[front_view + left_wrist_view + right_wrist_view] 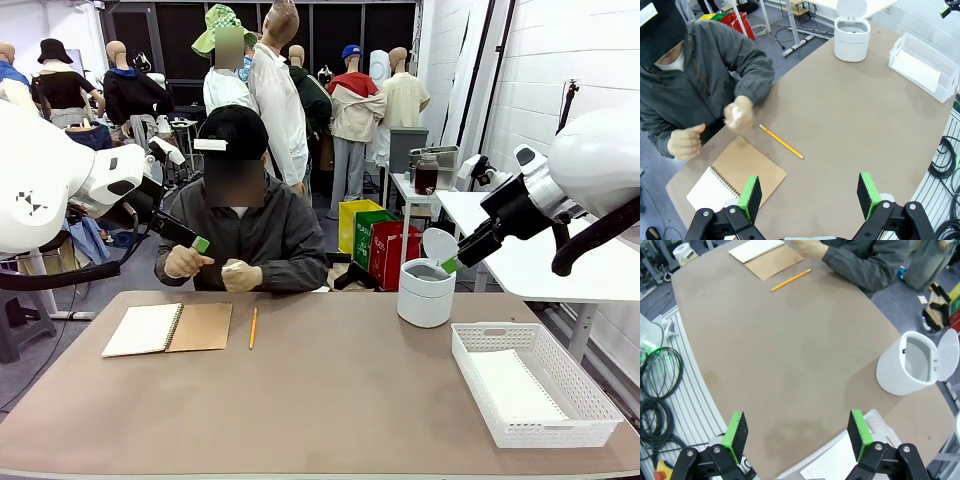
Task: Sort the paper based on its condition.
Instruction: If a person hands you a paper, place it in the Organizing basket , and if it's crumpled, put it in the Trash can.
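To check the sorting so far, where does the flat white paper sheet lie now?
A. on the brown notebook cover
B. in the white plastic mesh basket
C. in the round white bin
B: the flat white paper sheet lies inside the white plastic mesh basket.

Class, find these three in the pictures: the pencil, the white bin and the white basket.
pencil (pixel 253 327), front view, middle of its yellow shaft.
white bin (pixel 425 300), front view, its outer wall.
white basket (pixel 590 392), front view, its right rim.
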Motion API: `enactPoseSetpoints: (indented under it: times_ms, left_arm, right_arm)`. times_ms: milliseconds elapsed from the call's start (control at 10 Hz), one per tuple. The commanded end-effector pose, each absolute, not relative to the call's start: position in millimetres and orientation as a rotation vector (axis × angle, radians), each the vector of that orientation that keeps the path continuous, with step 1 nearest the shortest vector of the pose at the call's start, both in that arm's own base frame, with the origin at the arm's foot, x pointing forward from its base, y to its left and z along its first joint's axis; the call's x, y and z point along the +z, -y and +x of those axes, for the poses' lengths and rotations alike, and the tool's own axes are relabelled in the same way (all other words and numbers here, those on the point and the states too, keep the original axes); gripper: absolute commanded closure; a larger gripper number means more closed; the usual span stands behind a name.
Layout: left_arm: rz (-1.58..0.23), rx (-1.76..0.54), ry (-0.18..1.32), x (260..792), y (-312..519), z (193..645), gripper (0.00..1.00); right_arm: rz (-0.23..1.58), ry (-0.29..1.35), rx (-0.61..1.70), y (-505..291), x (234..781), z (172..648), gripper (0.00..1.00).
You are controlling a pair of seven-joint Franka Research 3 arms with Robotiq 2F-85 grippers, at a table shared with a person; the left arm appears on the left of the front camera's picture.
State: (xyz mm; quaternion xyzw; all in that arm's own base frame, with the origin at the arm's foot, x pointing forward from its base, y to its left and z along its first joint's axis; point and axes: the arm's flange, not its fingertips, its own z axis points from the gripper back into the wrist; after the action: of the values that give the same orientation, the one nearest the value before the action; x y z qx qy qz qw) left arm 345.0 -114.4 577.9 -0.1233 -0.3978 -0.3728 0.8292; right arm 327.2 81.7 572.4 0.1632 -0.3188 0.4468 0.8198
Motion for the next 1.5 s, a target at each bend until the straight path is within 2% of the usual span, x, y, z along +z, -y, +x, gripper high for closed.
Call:
enactPoseSetpoints:
  times_ms: [0,1400]
  left_arm:
    - [-0.268,-0.791,0.836,578.5,113.1,345.3,0.00]
    - [-0.268,-0.791,0.836,578.5,113.1,345.3,0.00]
  right_arm:
    - [0.348,0.676,0.958,-82.0,573.2,327.9,0.00]
    - [0.348,0.676,0.958,-82.0,573.2,327.9,0.00]
